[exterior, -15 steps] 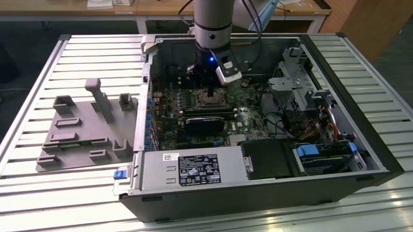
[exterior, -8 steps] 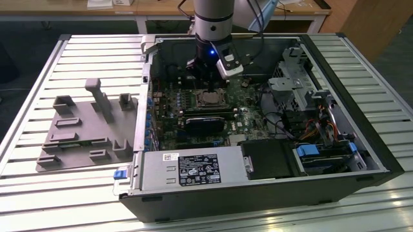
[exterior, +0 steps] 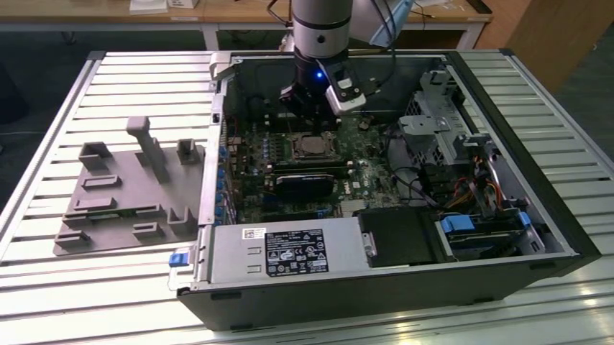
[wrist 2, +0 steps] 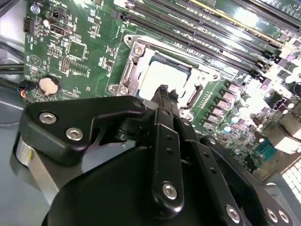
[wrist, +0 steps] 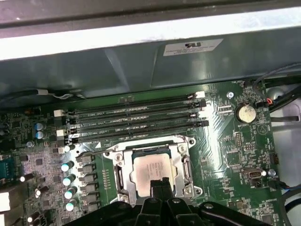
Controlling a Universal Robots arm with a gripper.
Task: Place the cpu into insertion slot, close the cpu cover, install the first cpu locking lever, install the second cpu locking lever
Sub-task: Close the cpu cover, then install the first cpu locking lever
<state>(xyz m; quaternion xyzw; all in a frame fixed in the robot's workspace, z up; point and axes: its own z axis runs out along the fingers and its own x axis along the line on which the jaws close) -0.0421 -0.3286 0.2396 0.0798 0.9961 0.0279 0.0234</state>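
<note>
A slatted metal worktop point(exterior: 77, 93) fills the exterior view, with an open computer case point(exterior: 384, 295) lying across its centre and right. A grey moulded tray point(exterior: 96, 215) sits on the worktop at the middle left, beside the case. Inside the case, the green circuit board point(exterior: 369, 176) lies flat and faces upward.

The arm point(exterior: 321, 29) comes down from the upper centre of that picture. Its hand point(exterior: 317, 128) hangs over the board, just above the socket point(exterior: 312, 147).

The chip point(wrist: 153, 169) is seated flat in the socket, its pale face up. The cover point(wrist: 186, 165) appears to lie down around it as a metal frame. I cannot tell how the locking levers stand.

The relation that matters is vertical: the chip is directly under the fingertips, not off to a side. In both wrist views the hand point(wrist 2: 162, 90) is closed into one narrow point with nothing visibly held. That point sits over the chip's edge nearest the hand's body. Whether it touches the chip I cannot tell.

The chip is square, so no long axis sets an approach. Room is tight: the memory slots point(wrist: 136, 120) run just beyond the socket, and a black card point(exterior: 307, 183) lies close below it in the exterior view.
</note>
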